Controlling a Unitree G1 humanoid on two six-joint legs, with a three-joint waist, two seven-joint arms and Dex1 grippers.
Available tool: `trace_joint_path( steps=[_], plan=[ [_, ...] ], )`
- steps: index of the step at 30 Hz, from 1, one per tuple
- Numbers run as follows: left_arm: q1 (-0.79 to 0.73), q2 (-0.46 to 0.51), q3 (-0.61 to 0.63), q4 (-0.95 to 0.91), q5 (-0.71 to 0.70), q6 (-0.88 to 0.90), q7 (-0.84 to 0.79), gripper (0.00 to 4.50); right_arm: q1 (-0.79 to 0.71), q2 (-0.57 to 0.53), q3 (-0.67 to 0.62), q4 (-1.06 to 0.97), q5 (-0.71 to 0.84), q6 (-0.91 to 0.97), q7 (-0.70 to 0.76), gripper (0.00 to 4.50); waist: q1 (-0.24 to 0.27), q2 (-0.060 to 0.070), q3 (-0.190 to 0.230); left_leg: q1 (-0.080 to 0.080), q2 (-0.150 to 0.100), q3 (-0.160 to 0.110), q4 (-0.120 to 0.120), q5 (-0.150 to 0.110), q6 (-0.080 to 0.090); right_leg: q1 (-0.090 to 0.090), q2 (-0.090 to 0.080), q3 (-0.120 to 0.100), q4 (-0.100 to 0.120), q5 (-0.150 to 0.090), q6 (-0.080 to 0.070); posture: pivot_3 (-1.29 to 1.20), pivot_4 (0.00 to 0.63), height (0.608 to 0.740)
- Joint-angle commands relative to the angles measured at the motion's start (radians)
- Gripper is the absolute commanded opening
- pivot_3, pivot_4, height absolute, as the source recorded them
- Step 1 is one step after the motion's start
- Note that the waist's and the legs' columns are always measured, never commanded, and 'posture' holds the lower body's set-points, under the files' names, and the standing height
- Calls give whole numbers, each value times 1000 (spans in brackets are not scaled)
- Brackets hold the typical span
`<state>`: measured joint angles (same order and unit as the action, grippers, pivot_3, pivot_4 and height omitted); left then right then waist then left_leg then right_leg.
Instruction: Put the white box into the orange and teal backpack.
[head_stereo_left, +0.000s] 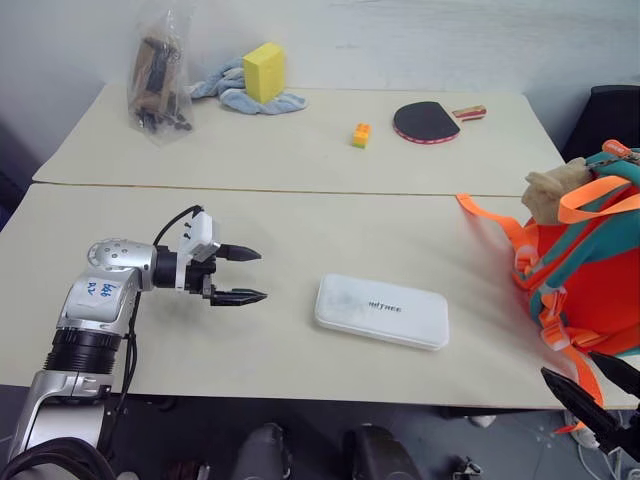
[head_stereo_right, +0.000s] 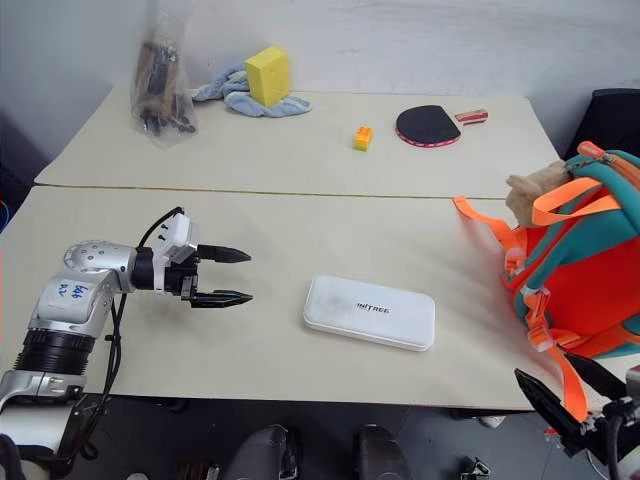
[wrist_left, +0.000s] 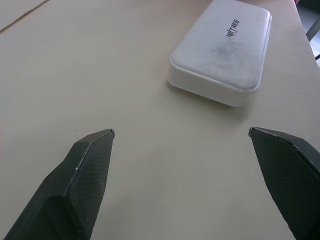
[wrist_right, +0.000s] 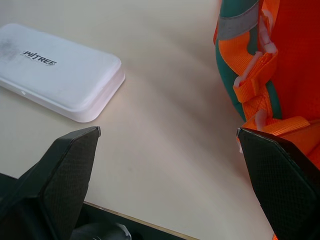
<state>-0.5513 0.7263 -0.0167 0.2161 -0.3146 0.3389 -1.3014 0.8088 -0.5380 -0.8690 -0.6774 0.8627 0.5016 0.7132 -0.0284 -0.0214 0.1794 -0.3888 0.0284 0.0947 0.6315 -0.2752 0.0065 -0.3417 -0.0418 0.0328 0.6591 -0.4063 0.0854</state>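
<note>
1. Right gripper (head_stereo_left: 598, 388) is closest to us, low at the near table edge, just in front of the backpack (head_stereo_left: 590, 260). Its two black fingers are spread wide and hold nothing.
2. Box (head_stereo_left: 382, 311) lies flat on the near table (head_stereo_left: 300, 230), close to the front edge. It is about in the middle, between the two grippers.
3. Box is long. Its long side runs left to right across the table, with the right end a bit closer to the front edge.
4. Left gripper (head_stereo_left: 232, 275) points at the left short end of the box, with bare table between them. Its fingers are wide open and empty too.
5. I think the right gripper is lower and more off the table, so the left one looks better set to reach the box. It would have to go forward toward the short end.
6. Backpack stands at the right edge of the table, well apart from the box. Its orange straps (head_stereo_left: 500, 235) hang out on the table.
7. Dark letters on top of the box read "UNITREE" in the wrist views.
8. Far table holds a yellow block (head_stereo_left: 264, 72), a paddle (head_stereo_left: 426, 122) and a bag (head_stereo_left: 160, 75). I see no words I can read on them
</note>
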Motion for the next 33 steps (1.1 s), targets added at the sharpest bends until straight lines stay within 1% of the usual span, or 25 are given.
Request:
trace_joint_path(
  steps=[1,6,14,18,19,21,22,23,25,26,27,32,33],
  plan=[
    [9,20,20,-30,-18,-7,-8,4500,-4,0,-3,-8,-3,-14,-3,4474,0,0,0,0,0,0,0,0,0,0,0,0,0,0,0,0,150,740],
    [18,22,16,-49,-15,8,2,4500,-9,-2,-3,-3,-23,-13,-6,4474,0,0,0,0,0,0,0,0,0,0,0,0,0,0,0,0,150,740],
    [1,11,1,-26,6,-2,15,4500,-26,-16,10,-9,-66,-11,-5,4474,-1,0,0,0,0,0,0,0,0,0,0,0,0,0,0,0,150,740],
    [-3,4,-21,-12,33,-22,27,4500,-39,-44,44,-38,-95,2,-6,4474,-1,0,0,0,0,0,0,0,0,0,0,0,0,0,0,0,150,740],
    [-3,2,-28,-10,38,-27,24,4330,-50,-59,53,-52,-88,10,-6,4496,0,0,0,0,0,0,0,0,0,0,0,0,0,0,0,0,150,740],
    [-10,-7,-32,-16,23,-13,13,3976,-66,-89,71,-75,-80,21,2,4101,0,0,0,0,0,0,0,0,-1,0,0,0,0,0,0,0,150,740],
    [-13,-10,-32,-19,15,-6,8,3610,-70,-100,77,-84,-79,25,7,3794,0,0,0,0,0,0,1,0,-1,0,0,0,1,0,0,0,150,740],
    [-20,-16,-37,-22,11,3,5,3388,-69,-117,87,-98,-80,26,23,3584,0,0,0,0,0,0,1,0,-1,0,0,0,1,0,0,0,150,740],
    [-34,-29,-50,-27,7,15,-2,2657,-78,-150,104,-116,-83,31,48,2774,0,0,0,0,0,0,1,1,0,0,1,0,1,0,0,0,150,740],
    [-40,-37,-59,-31,7,19,-7,2504,-93,-168,116,-115,-85,35,50,2603,1,0,0,0,0,0,2,1,0,0,1,0,1,0,0,0,150,740],
    [-43,-47,-70,-34,8,21,-12,2136,-117,-188,134,-105,-90,41,49,2217,1,0,0,0,0,0,2,1,0,0,1,0,1,0,0,0,150,740],
    [-59,-118,-137,-2,70,-24,29,635,-269,-310,300,4,-200,57,69,570,1,-1,0,0,0,0,6,0,0,2,1,0,1,0,1,0,150,740],
    [-61,-128,-151,5,81,-30,33,248,-301,-331,336,33,-221,59,74,122,1,-1,0,-1,0,0,7,0,0,1,1,0,2,0,1,0,150,740]
  ],
)
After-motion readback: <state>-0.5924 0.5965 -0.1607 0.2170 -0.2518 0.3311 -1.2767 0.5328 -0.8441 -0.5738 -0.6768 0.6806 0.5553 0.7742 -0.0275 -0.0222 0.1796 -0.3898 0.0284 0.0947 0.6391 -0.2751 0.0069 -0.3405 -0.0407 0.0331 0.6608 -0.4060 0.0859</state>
